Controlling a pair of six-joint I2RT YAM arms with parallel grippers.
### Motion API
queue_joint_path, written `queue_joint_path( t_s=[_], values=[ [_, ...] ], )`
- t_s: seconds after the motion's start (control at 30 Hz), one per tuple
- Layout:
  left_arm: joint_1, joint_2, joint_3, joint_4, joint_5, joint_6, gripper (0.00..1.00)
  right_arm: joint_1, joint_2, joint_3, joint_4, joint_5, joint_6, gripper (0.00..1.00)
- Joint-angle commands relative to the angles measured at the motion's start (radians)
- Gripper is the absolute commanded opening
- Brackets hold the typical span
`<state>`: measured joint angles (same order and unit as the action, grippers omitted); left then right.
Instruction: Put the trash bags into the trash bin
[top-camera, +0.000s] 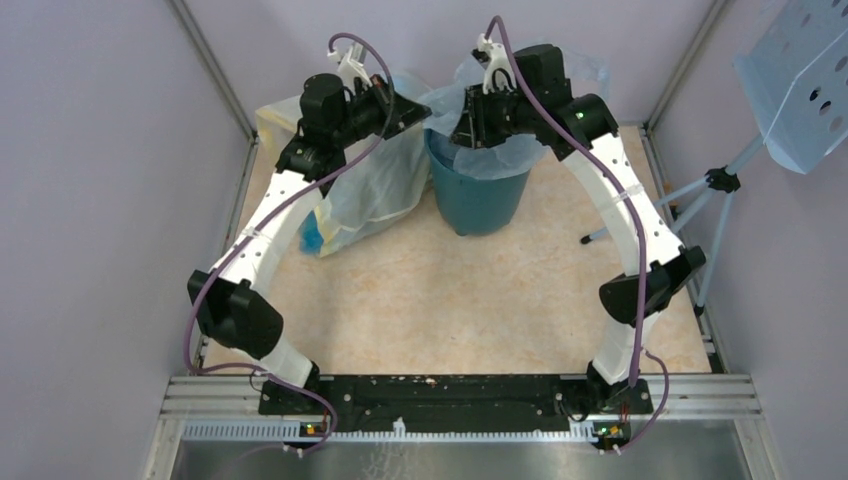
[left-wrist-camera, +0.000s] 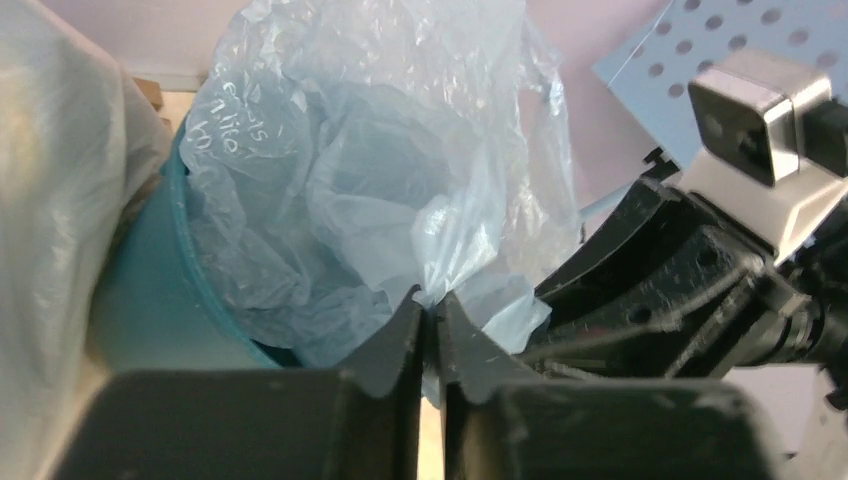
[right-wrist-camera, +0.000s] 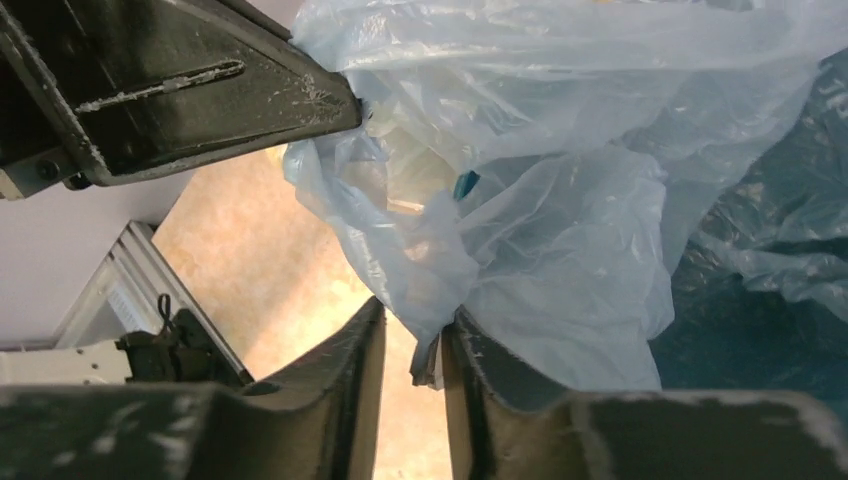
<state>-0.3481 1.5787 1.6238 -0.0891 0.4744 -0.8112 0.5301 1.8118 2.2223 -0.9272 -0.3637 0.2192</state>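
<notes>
From my console, the top view showed the trash bin (top-camera: 478, 200) standing upright on the table (top-camera: 450, 300), toward its 12 o'clock edge. The trash bag (top-camera: 500, 155), thin and pale blue, was partly inside the bin. Its crinkled upper part ballooned above the mouth, and some film spilled over the rim on the 3 o'clock side.

The left gripper (top-camera: 420, 108) reached in from the bin's 10 o'clock. On its wrist camera I saw the left gripper (left-wrist-camera: 428, 318) with its jaws pressed together, pinching a fold of the trash bag (left-wrist-camera: 370, 170) just above the teal rim of the trash bin (left-wrist-camera: 160, 290).

The right gripper (top-camera: 470, 125) hung over the mouth at about 12 o'clock. On its own camera the right gripper (right-wrist-camera: 415, 340) had its jaws drawn nearly together around a bunched tail of the trash bag (right-wrist-camera: 560, 250). A sliver of table showed between them, so how firm that pinch was I could not judge. The dark wall of the trash bin (right-wrist-camera: 760, 340) lay at 3 o'clock in that view.

A yellowish bag (top-camera: 370, 195) slumped against the bin's 9 o'clock side.
</notes>
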Motion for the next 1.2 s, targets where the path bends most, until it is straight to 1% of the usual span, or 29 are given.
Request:
queue_joint_path(
  t_s=[0.0,0.1,0.23,0.4,0.53,0.67,0.7,0.77,0.87,0.9,0.93,0.97,1.0,1.07,1.17],
  values=[
    [0.002,0.009,0.118,-0.086,0.008,0.041,0.00,0.008,-0.030,0.083,0.032,0.093,-0.030,0.34],
    [0.008,-0.008,0.109,-0.113,0.017,0.035,0.00,0.008,-0.064,0.083,0.070,0.169,-0.029,0.35],
    [0.011,-0.034,0.100,-0.136,0.024,0.033,0.00,0.005,-0.075,0.102,0.088,0.220,-0.029,0.35],
    [0.019,-0.047,0.104,-0.204,0.046,0.048,0.00,-0.014,-0.084,0.105,0.100,0.279,-0.012,0.36],
    [0.034,-0.062,0.104,-0.232,0.053,0.060,0.00,-0.038,-0.100,0.070,0.147,0.228,0.010,0.38],
    [0.055,-0.078,0.097,-0.251,0.048,0.079,0.00,-0.085,-0.127,-0.008,0.225,0.163,0.081,0.50],
    [0.064,-0.080,0.097,-0.258,0.054,0.081,0.00,-0.097,-0.130,-0.020,0.234,0.146,0.101,0.52],
    [0.081,-0.081,0.099,-0.263,0.068,0.078,0.00,-0.111,-0.132,-0.038,0.235,0.135,0.122,0.52],
    [0.094,-0.088,0.101,-0.252,0.084,0.081,0.00,-0.114,-0.111,-0.035,0.194,0.195,0.110,0.40],
    [0.097,-0.091,0.104,-0.249,0.088,0.080,0.00,-0.114,-0.098,-0.026,0.176,0.208,0.101,0.34],
    [0.101,-0.095,0.107,-0.249,0.094,0.081,0.00,-0.114,-0.078,-0.013,0.152,0.212,0.093,0.25],
    [0.106,-0.096,0.111,-0.251,0.102,0.080,0.00,-0.114,-0.056,0.005,0.125,0.212,0.089,0.05],
    [0.112,-0.098,0.114,-0.254,0.112,0.081,0.00,-0.114,-0.034,0.023,0.102,0.210,0.083,0.00],
    [0.121,-0.102,0.117,-0.263,0.134,0.078,0.00,-0.107,0.015,0.063,0.051,0.210,0.067,0.00],
    [0.134,-0.109,0.110,-0.245,0.192,0.045,0.00,-0.076,0.077,0.095,-0.028,0.289,0.013,0.00]
  ],
)
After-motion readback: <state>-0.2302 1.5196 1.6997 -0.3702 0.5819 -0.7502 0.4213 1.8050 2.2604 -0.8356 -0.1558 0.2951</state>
